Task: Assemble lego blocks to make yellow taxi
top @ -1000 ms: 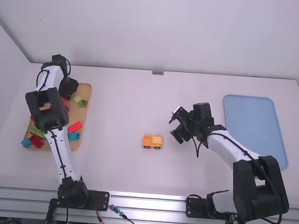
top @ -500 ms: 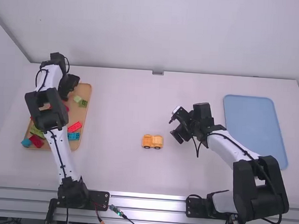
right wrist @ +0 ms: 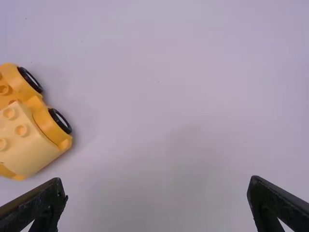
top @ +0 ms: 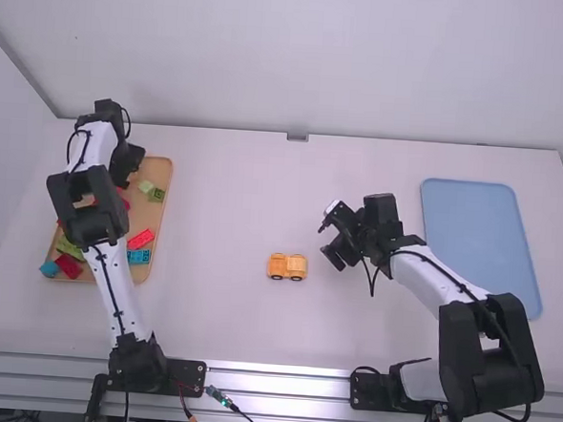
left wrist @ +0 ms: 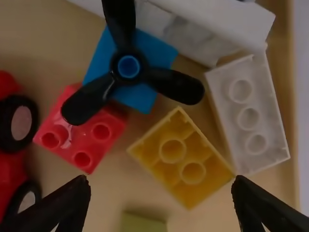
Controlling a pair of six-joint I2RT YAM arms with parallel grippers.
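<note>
Taxi (top: 289, 267) is sitting near right gripper (top: 330, 235); left gripper (top: 123, 169) is hovering over tray (top: 163, 194); both are holding fingers apart.

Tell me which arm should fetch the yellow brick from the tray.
Left, most likely: the open left gripper is over the tray, near the yellow brick; the right gripper is near the yellow-orange vehicle.

Glossy, smooth plastic is seen in the black propeller (left wrist: 128, 67) and the red block (left wrist: 82, 130); a smooth, matt finish is shown by the worktop (top: 234, 208).
</note>
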